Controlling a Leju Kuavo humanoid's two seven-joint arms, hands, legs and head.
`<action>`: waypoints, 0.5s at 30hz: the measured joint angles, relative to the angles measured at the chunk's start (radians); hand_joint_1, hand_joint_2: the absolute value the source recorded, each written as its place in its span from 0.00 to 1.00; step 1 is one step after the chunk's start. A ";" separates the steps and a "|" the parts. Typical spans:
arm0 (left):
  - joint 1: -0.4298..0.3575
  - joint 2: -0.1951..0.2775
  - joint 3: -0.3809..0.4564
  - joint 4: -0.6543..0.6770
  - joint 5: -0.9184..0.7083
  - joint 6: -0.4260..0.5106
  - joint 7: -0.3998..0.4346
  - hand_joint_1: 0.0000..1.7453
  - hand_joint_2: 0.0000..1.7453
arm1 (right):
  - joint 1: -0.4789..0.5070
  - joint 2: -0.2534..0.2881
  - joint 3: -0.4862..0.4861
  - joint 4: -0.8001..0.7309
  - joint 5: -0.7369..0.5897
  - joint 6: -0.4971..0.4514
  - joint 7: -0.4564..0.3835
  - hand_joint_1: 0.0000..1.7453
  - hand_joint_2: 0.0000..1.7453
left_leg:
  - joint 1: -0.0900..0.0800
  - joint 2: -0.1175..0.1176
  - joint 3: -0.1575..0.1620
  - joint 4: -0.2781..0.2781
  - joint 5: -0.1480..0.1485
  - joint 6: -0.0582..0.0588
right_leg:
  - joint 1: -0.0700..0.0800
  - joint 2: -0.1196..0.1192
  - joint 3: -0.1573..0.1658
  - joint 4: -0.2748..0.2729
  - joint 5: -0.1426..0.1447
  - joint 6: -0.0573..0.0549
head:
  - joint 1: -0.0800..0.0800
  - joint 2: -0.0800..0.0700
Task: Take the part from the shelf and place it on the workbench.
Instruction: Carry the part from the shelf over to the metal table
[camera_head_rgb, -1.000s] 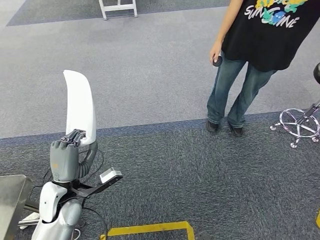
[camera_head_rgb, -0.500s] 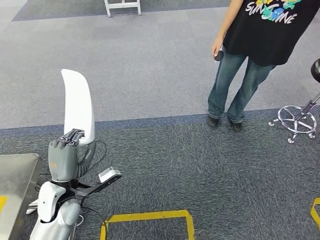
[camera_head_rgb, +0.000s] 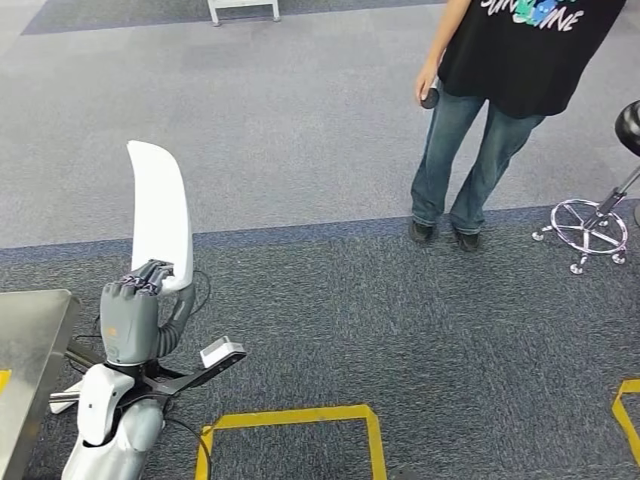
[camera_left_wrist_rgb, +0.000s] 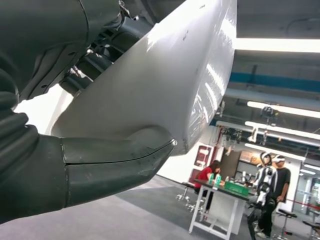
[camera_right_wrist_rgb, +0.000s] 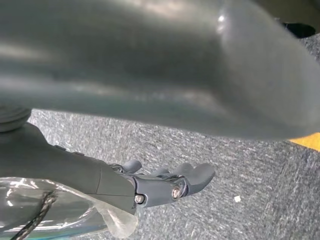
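Transport step. The left hand (camera_head_rgb: 130, 318) grips the white curved part (camera_head_rgb: 158, 210) at its lower end, fingers (camera_head_rgb: 147, 272) wrapped around it. The right hand (camera_right_wrist_rgb: 166, 182) hangs loosely extended, holding nothing. Next: carry the part over the metal workbench (camera_head_rgb: 30, 340) beside the fingers and set it down.

My right hand (camera_right_wrist_rgb: 166, 185) hangs empty, dark fingers (camera_right_wrist_rgb: 196, 175) loosely extended. Below it I see speckled grey carpet (camera_right_wrist_rgb: 241, 165) with a yellow tape strip (camera_right_wrist_rgb: 307, 141).
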 joint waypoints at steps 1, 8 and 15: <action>0.000 0.000 0.000 0.000 0.000 0.000 0.000 1.00 1.00 | 0.000 0.000 0.000 0.000 0.000 0.000 0.000 0.00 0.00 | 0.002 0.000 -0.015 0.034 -0.024 -0.005 | -0.001 -0.001 -0.002 -0.001 0.003 -0.005 | -0.001 0.000; 0.004 0.000 0.000 0.000 0.000 0.000 -0.002 1.00 1.00 | 0.001 0.000 0.000 0.000 -0.006 -0.001 0.000 0.00 0.00 | 0.009 0.000 -0.051 0.151 -0.041 -0.009 | 0.000 -0.004 -0.013 -0.001 0.013 -0.012 | -0.003 0.000; -0.001 -0.003 0.000 0.000 -0.001 0.000 -0.001 1.00 1.00 | 0.000 0.000 0.001 0.000 -0.011 -0.001 0.000 0.00 0.00 | -0.001 0.000 0.019 -0.032 0.014 0.020 | 0.001 -0.008 -0.032 -0.002 0.027 0.020 | -0.001 0.000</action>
